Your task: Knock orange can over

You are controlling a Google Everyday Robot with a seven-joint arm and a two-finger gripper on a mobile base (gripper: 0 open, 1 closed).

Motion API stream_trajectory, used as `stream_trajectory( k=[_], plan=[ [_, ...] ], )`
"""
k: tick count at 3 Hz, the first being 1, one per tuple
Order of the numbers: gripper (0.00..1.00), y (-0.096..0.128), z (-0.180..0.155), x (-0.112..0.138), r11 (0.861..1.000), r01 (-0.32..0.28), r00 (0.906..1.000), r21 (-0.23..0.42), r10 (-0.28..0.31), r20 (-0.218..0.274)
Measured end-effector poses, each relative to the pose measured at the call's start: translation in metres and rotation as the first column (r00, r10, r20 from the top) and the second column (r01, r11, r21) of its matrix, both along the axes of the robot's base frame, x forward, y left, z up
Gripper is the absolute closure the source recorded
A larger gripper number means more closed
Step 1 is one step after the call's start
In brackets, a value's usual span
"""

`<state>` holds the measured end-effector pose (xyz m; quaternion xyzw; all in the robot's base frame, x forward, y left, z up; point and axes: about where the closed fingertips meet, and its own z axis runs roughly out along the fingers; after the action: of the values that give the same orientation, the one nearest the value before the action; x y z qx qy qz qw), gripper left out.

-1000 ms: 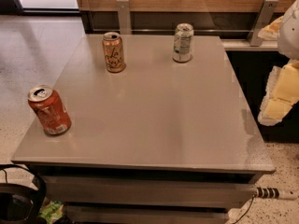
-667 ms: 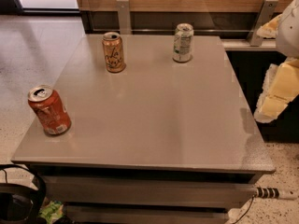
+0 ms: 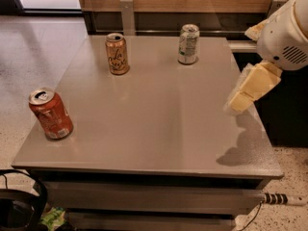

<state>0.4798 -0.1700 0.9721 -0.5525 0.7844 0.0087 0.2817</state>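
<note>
The orange can stands upright near the far edge of the counter, left of a white-and-green can. The claw hangs over the counter's right edge, well apart from the orange can; it is fully open.

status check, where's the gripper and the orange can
Gripper above right edge of table, clear of cans. Orange can upright, far left. White-and-green can to its right, near the path.

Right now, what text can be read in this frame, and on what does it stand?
"La Croix": dark cursive on the orange can.
Too blurred to read: white markings on the red-orange can.
Too blurred to read: print on the white-and-green can.
No text on the gripper, above the table near its right edge.
</note>
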Motion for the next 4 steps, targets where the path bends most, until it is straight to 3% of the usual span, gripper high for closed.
stream_trajectory(
  k=[1,2,3,4],
  plan=[
    [0.00,0.020,-0.019,0.014,0.987,0.019,0.9988,0.162,-0.026,0.041],
    [0.00,0.038,-0.027,0.040,0.943,0.006,0.9918,0.334,-0.049,0.118],
    [0.00,0.058,-0.021,0.075,0.888,-0.038,0.9742,0.457,-0.069,0.215],
    [0.00,0.074,-0.013,0.100,0.845,-0.081,0.9565,0.529,-0.083,0.280]
  ],
)
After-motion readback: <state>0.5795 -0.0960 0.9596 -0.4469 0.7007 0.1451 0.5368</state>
